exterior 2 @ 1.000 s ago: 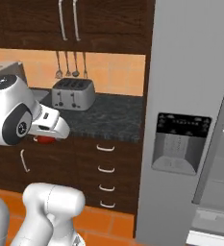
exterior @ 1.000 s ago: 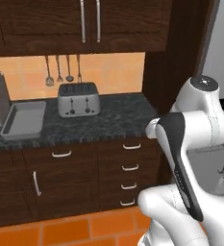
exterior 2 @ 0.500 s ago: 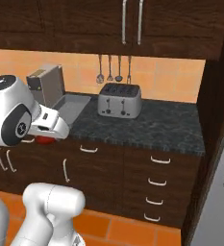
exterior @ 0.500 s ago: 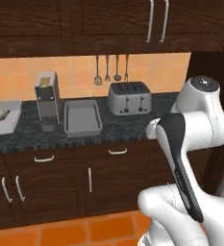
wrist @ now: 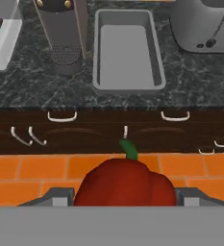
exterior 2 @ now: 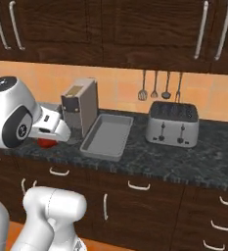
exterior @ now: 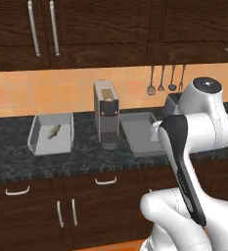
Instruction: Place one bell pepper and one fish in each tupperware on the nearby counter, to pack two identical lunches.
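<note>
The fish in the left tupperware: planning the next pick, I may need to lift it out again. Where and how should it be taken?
Judging by its pose, grip the fish across its slim middle, coming straight down from above. It lies flat and slantwise on the floor of the left tupperware, whose raised rim blocks any sideways approach. Turn the tool so its jaws straddle the narrow width.

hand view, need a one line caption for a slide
Gripper holding a red bell pepper before the counter, facing an empty tupperware beside the toaster.
</note>
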